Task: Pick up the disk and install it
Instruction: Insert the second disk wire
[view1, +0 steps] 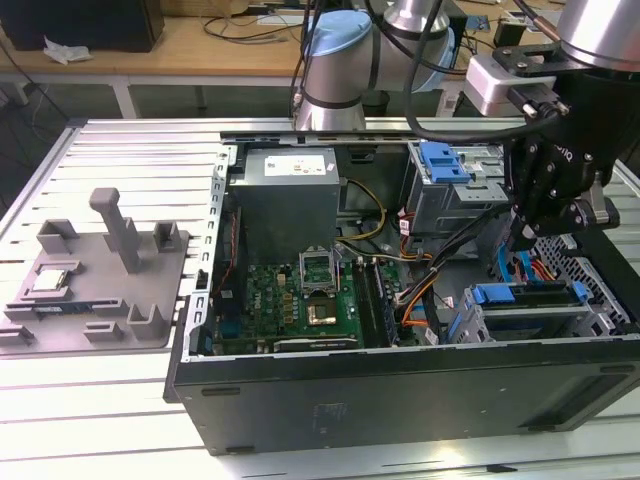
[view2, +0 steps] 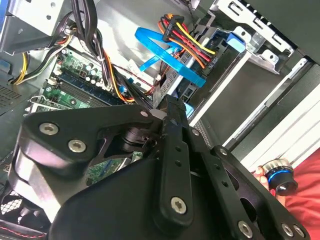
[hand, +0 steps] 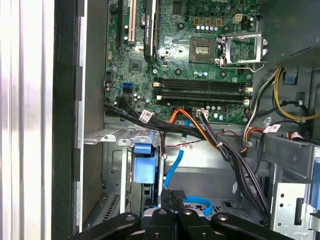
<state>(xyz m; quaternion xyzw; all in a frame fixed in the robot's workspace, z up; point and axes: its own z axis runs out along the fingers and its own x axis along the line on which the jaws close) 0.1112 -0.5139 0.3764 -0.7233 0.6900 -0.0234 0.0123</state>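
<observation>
Tool (view1: 522, 243) fingers look pressed together in the first wrist view, nothing between them, hanging inside the PC case (view1: 400, 390) over the drive cage. Left to right in the exterior view: grey fixture tray (view1: 95, 290) on the counter, motherboard (view1: 295, 300), then the disk (view1: 530, 322) in its blue frame, already seated in the lower bay. I judge install nearly done; seating needs checking.
</observation>
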